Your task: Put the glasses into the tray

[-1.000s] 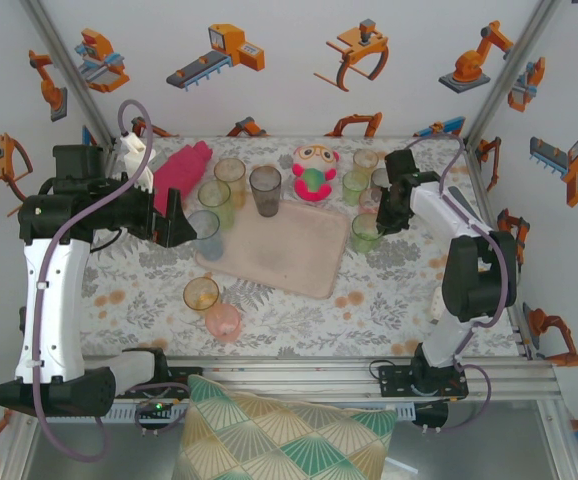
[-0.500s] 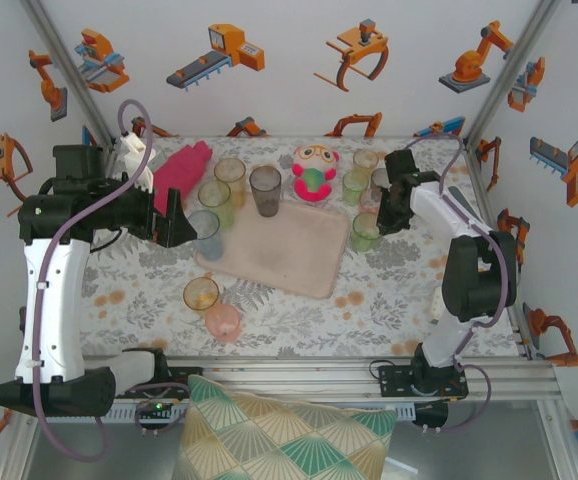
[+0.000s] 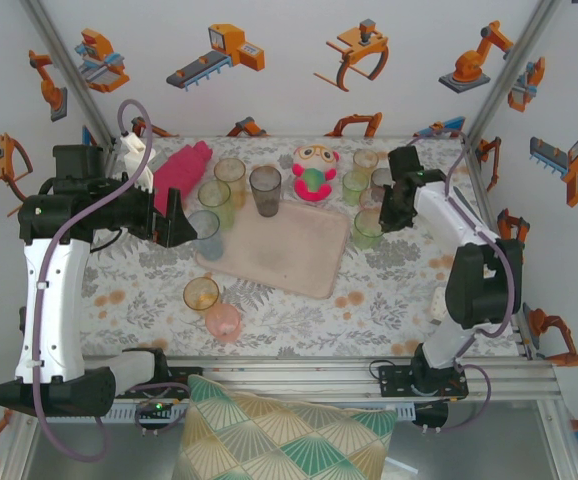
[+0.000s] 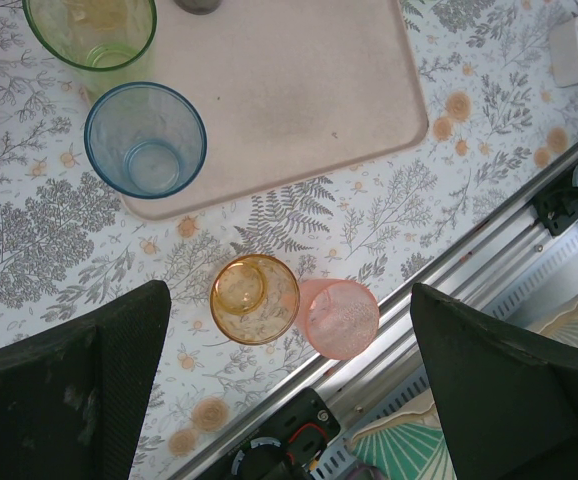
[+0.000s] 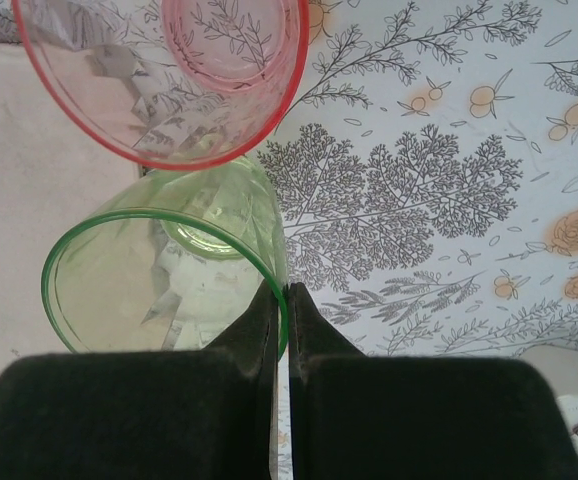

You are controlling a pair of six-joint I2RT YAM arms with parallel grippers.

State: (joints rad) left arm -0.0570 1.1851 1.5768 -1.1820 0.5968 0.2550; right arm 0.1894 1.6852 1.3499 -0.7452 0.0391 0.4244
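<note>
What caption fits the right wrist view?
Right gripper pinching the green glass by its rim, pink glass just beyond, tray alongside.

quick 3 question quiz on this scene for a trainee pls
1. True or false: the left hand is shut.
2. Which glass does the right hand pinch by the rim? A the pink glass; B the green glass; C the blue glass.
3. Fill in: the glass right next to the amber glass is ___.

Key: 1 false, it is open. 2 B. 3 pink: the pink glass.
</note>
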